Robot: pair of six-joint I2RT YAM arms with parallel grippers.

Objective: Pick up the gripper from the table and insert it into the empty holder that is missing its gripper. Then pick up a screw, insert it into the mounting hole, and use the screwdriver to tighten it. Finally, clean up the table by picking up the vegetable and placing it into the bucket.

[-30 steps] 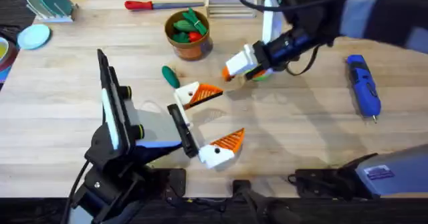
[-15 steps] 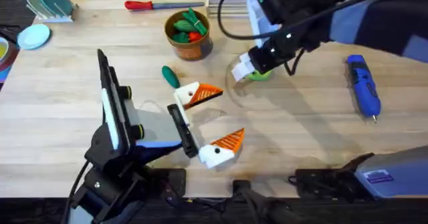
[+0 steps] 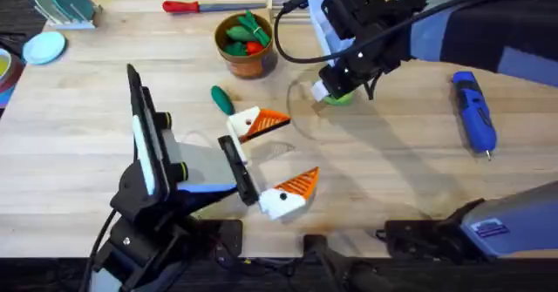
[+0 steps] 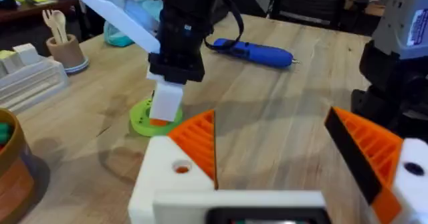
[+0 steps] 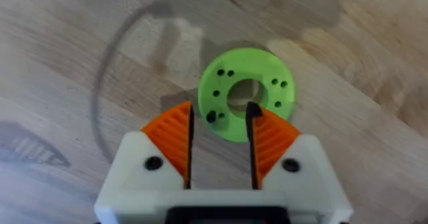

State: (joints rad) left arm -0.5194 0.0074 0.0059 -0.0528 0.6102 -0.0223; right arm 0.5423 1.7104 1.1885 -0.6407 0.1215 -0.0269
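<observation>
Right wrist: green disc point(image 5: 245, 93) just past fingertips point(image 5: 252, 114).

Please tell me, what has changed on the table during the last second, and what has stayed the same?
The right gripper has moved away from the centre of the table, toward the right, and now hangs right over the green ring disc, fingers slightly apart and holding nothing. The left gripper, the blue screwdriver, the bucket and the loose green vegetable have not moved.
</observation>
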